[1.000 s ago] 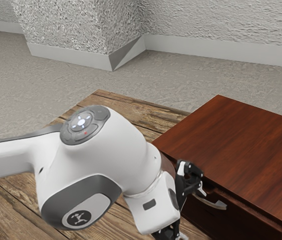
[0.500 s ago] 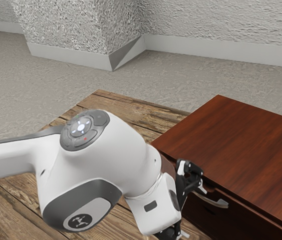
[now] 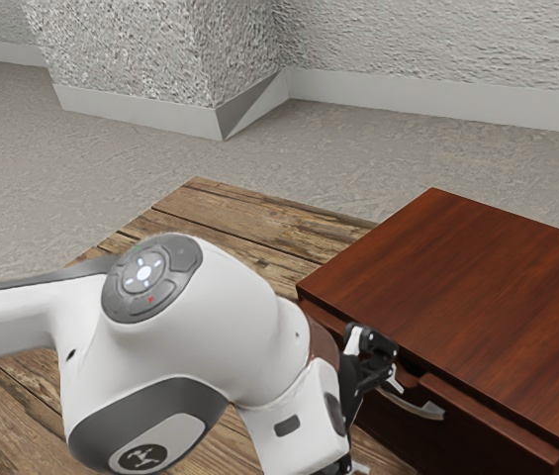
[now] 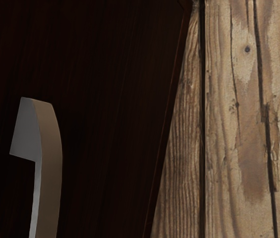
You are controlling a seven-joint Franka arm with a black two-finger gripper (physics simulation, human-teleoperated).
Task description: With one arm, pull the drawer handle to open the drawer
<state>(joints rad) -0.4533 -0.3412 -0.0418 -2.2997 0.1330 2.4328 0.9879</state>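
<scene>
Your arm sits nearest in the exterior view, low over the table, reaching toward that view's right.

Just past it, the gripper is right at the near end of the handle, touching it or just beside it. I cannot tell how far open it is or whether it has hold of the handle: the arm body and the black hardware hide the contact.

The handle is a pale curved bar on the dark front of the drawer, just under the front edge of the cabinet. In the wrist view one end of the handle is close under the hand, against the dark drawer face, with table planks beside it.

Progress, my read:
- The approach is done, and you're at the handle.
- Grasp is unconfirmed.
- A narrow ledge shows below the cabinet top, so the drawer may be slightly out. It's nowhere near open, and no interior is visible.
- Most of the pull is left: straight out from the cabinet face, back toward the arm's base.

Beyond the cabinet there's only grey floor and textured wall, well apart and not in your way.
</scene>
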